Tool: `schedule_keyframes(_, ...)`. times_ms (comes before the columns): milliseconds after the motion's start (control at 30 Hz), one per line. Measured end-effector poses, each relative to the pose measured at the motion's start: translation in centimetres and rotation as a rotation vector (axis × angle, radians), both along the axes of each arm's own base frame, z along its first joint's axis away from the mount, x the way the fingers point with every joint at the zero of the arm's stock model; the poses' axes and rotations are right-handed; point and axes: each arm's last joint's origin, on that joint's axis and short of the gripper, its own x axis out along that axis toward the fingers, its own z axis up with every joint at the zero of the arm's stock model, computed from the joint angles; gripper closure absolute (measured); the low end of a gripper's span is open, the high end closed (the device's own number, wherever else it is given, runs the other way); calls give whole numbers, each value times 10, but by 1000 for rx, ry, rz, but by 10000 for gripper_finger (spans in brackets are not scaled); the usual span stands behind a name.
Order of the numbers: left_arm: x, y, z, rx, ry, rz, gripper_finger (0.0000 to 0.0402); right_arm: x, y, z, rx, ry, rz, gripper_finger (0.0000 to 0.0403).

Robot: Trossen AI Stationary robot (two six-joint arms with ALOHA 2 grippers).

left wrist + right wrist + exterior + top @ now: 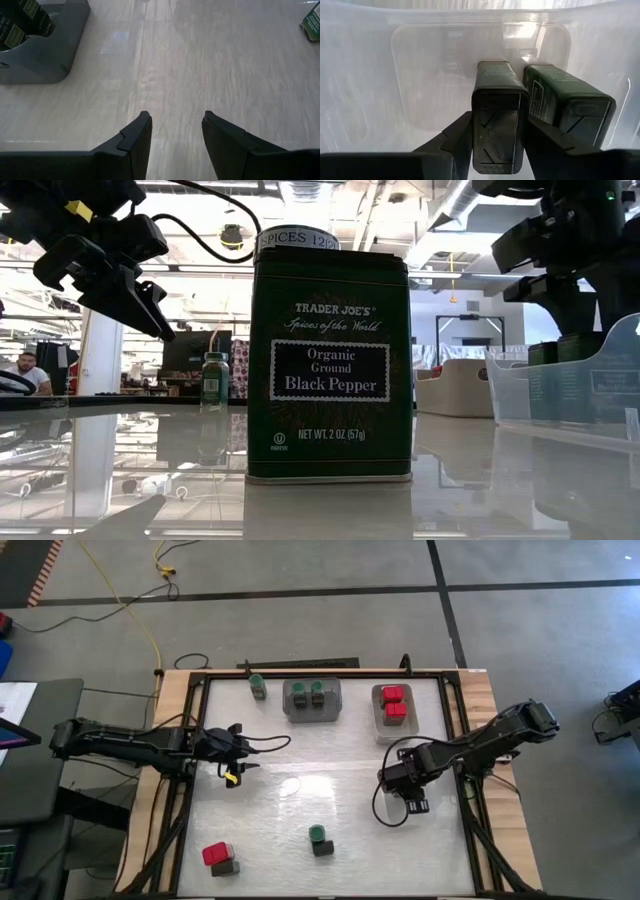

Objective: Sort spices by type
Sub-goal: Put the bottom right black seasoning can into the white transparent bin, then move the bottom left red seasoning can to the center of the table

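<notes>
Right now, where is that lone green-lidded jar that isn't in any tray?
In the high view the green-lidded jar stands at the table's far edge, left of the grey tray holding two similar jars.

The tabletop [300,810] carries two trays along its far edge: one tray [312,700] near the middle holding two jars side by side, and another tray [392,712] to its right holding two boxes, one behind the other. A lone jar [258,686] stands left of the middle tray. At the near edge, a jar behind a tin [319,839] sits centrally, with a box behind a dark tin farther left.
</notes>
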Motion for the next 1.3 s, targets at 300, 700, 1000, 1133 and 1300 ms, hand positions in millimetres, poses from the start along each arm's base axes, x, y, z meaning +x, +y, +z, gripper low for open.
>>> schedule_keyframes(300, 0, 0, 0, 0, 0, 0, 235, 0, 0, 0, 1, -1, -2, 197)
schedule_keyframes(700, 0, 0, 0, 0, 0, 0, 235, 0, 0, 8, -4, 13, -2, 159)
schedule_keyframes(1000, 0, 0, 0, 0, 0, 0, 235, 5, 2, 35, 2, -6, -2, 158)
schedule_keyframes(1133, 0, 0, 0, 0, 0, 0, 235, 5, 0, 50, -25, -97, -84, 158)
schedule_keyframes(1300, 0, 0, 0, 0, 0, 0, 235, -5, -3, 70, -113, -347, -306, 158)
